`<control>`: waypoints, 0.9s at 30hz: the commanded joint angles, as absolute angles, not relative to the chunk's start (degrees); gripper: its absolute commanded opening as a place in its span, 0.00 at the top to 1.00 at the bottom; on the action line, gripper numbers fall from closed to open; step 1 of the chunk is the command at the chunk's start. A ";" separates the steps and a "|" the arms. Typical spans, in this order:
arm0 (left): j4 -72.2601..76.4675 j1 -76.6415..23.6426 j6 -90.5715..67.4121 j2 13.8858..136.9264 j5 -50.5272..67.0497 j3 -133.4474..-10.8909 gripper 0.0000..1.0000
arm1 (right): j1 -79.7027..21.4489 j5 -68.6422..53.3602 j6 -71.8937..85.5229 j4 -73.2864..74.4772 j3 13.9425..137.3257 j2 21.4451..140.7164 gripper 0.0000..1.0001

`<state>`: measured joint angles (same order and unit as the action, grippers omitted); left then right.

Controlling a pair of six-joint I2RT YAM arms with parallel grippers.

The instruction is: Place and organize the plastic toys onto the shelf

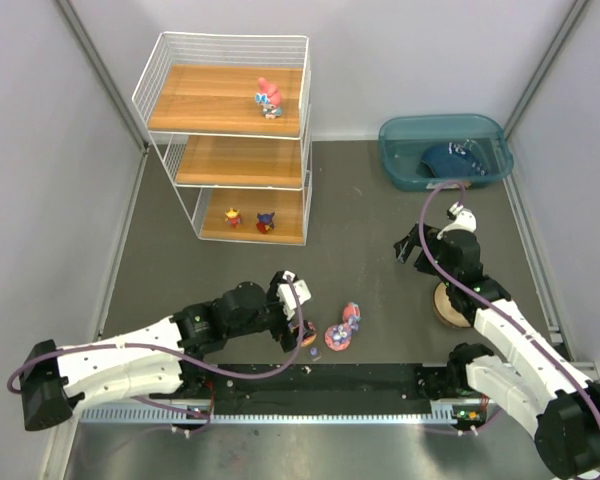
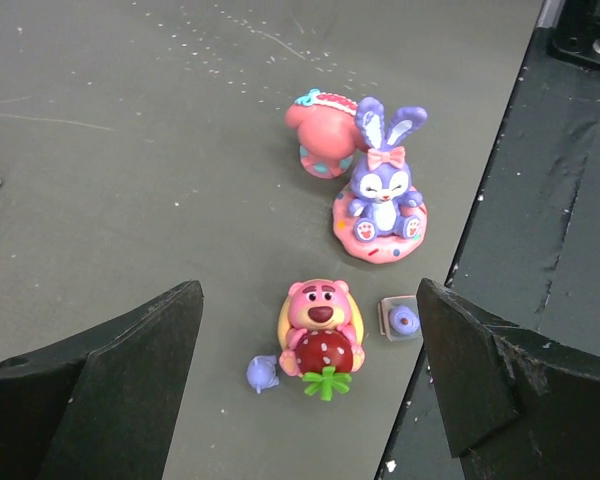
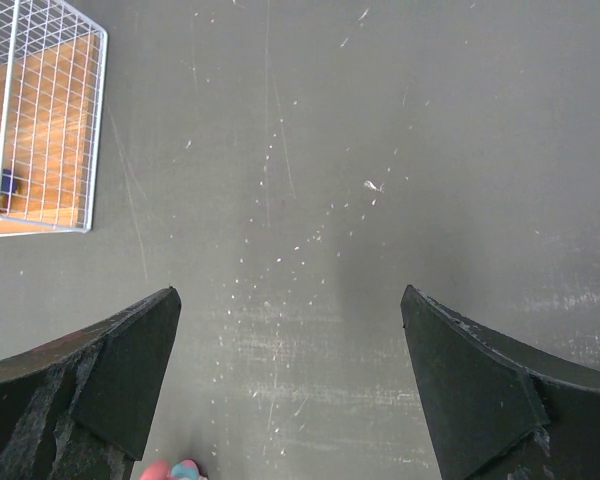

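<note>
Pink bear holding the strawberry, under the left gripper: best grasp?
Probably pinch the pink bear across its head, coming straight down from above with the left gripper, whose open fingers flank it on either side. The head is rounded and compact. Purple bits lie close beside its base, so stay high.

Pink-and-red bear figurine (image 2: 321, 312), purple rabbit figurine (image 2: 383, 185) on pink dotted base (image 2: 378, 244), teal bin (image 1: 394, 160), white-wire shelf (image 1: 210, 100)

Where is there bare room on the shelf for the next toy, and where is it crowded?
The middle board looks bare end to end. The top board is free left of the pink figure. The bottom board has a little room right of its two small figures. Crowded: the mat by the left fingers, around the bear and bunny.
</note>
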<state>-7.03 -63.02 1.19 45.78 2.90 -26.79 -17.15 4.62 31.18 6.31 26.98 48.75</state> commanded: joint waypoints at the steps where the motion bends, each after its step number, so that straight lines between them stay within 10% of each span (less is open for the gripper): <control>1: -0.80 -64.42 0.18 47.54 2.90 -24.88 0.07 | -17.66 4.31 31.64 4.22 27.07 47.46 0.06; 27: 2.73 -65.66 -13.71 59.32 0.53 -21.53 0.23 | -17.58 4.04 32.26 3.08 26.19 48.08 0.06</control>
<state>0.01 -65.43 -10.39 58.35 2.39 -21.93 -17.15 4.36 31.75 5.37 26.39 48.60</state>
